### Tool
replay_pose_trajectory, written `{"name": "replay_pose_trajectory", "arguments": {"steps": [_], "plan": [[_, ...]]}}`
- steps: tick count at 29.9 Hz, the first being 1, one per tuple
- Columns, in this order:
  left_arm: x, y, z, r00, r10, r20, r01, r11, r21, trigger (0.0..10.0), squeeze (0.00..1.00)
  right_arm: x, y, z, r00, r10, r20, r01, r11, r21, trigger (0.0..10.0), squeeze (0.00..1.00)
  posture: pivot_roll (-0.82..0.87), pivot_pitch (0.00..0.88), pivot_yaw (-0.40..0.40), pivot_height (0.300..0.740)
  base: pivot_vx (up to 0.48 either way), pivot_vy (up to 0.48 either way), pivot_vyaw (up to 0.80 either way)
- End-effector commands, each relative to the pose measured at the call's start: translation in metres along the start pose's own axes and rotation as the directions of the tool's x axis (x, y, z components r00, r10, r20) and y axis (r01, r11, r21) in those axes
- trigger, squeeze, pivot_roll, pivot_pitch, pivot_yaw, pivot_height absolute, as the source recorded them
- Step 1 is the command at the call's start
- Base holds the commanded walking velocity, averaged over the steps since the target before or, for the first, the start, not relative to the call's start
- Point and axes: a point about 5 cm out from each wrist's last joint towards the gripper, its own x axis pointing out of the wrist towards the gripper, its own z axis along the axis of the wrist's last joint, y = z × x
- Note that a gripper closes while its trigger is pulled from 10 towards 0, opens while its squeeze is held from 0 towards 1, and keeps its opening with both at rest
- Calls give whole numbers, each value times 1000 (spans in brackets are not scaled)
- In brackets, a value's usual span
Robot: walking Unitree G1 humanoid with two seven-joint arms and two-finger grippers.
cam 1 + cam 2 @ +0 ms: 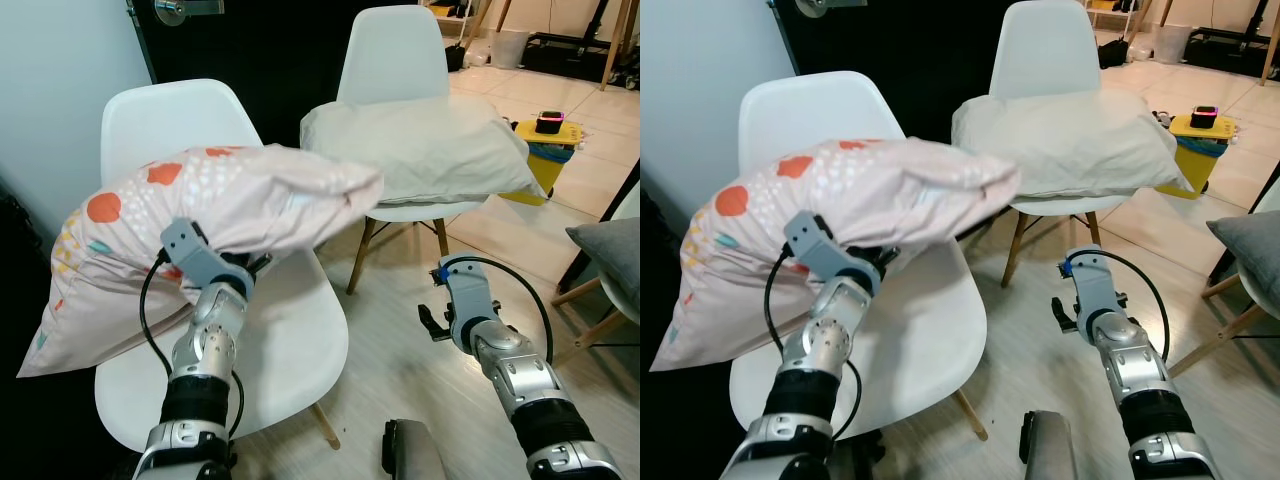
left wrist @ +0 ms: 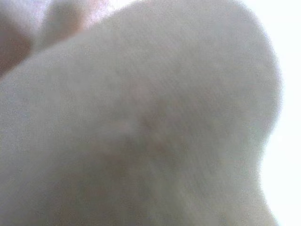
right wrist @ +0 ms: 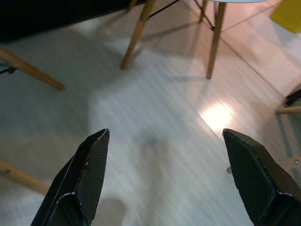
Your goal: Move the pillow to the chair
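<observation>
Gripping the patterned pillow [image 1: 210,215], apparently, left pincer [image 1: 248,270]; long axis sideways above near chair [image 1: 300,330].

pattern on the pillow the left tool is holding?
Pale pink pillow with orange-red blobs and small white dots; clearest in the left eye view.

The pillow [image 1: 200,215] is pale pink, printed with orange-red blobs, small white dots and a few teal and yellow marks. The near chair [image 1: 290,330] is glossy white. The far chair [image 1: 392,60] is white too, on light wooden legs, and carries a plain beige cushion [image 1: 425,145]. The floor [image 1: 400,350] is pale grey wood grain. A bright yellow box [image 1: 550,150] stands further off. The right claw [image 3: 174,179] has black textured fingers [image 3: 84,174], the arms are silver.
</observation>
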Motion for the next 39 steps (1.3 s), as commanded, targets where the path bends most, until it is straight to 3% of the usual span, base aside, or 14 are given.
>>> {"name": "replay_pose_trajectory", "arguments": {"steps": [1,2,3,6,7,19,23,25,26,29,32,33,34,39], "plan": [[-3,-28,-29,994,-64,-84,53,991,-121,10000,0,0,-4,-2,1000,-19,-3,19,1000,2,10000,0,4,50,23,526,0,0,0],[-7,-39,-41,984,-120,-133,101,985,-142,10000,0,0,-6,-2,1000,-29,-3,29,1000,3,10000,0,3,50,23,526,0,0,0],[-12,-49,-54,967,-175,-183,145,975,-167,10000,384,0,-7,-2,999,-35,-3,36,999,3,10000,0,0,51,23,526,0,0,0],[-15,-54,-60,956,-204,-209,166,969,-183,10000,384,0,-8,-2,999,-38,-3,38,999,4,10000,0,-1,51,23,526,0,0,0],[-18,-59,-64,946,-230,-227,187,963,-195,10000,1000,-1,-8,-3,999,-39,-3,39,999,4,10000,0,-1,52,22,526,0,0,0],[-27,-71,-69,915,-294,-276,230,943,-242,10000,1000,0,-7,-6,999,-40,-17,40,999,0,10000,0,11,54,17,526,0,0,0],[-38,-91,-70,847,-424,-320,362,902,-235,10000,1000,0,-8,-6,999,-45,-25,44,999,-3,10000,0,10,54,16,526,0,0,0],[-51,-107,-68,746,-551,-373,537,830,-151,10000,1000,0,-10,-7,998,-51,-31,50,999,-5,10000,0,9,53,15,526,0,0,0],[-51,-107,-68,746,-551,-373,537,830,-151,10000,1000,0,-10,-7,998,-51,-31,50,999,-5,10000,0,9,53,15,526,0,0,0],[-58,-110,-63,669,-585,-458,675,736,47,10000,1000,0,-12,-9,998,-54,-38,54,999,-6,10000,0,10,53,15,526,0,0,0],[-65,-97,-56,627,-499,-599,778,440,448,10000,1000,0,-12,-10,997,-55,-45,55,998,-6,10000,0,10,55,16,526,0,0,0],[-65,-97,-56,627,-499,-599,778,440,448,10000,1000,0,-12,-10,997,-55,-45,55,998,-6,10000,0,10,55,16,526,0,0,0],[-64,-91,-45,644,-468,-606,760,299,577,10000,1000,0,-11,-10,997,-55,-46,54,998,-6,10000,0,11,56,16,526,0,0,0],[-60,-90,-27,694,-459,-555,702,259,663,10000,1000,0,-10,-11,998,-51,-47,51,999,-5,10000,0,14,57,15,526,0,0,0]]}}
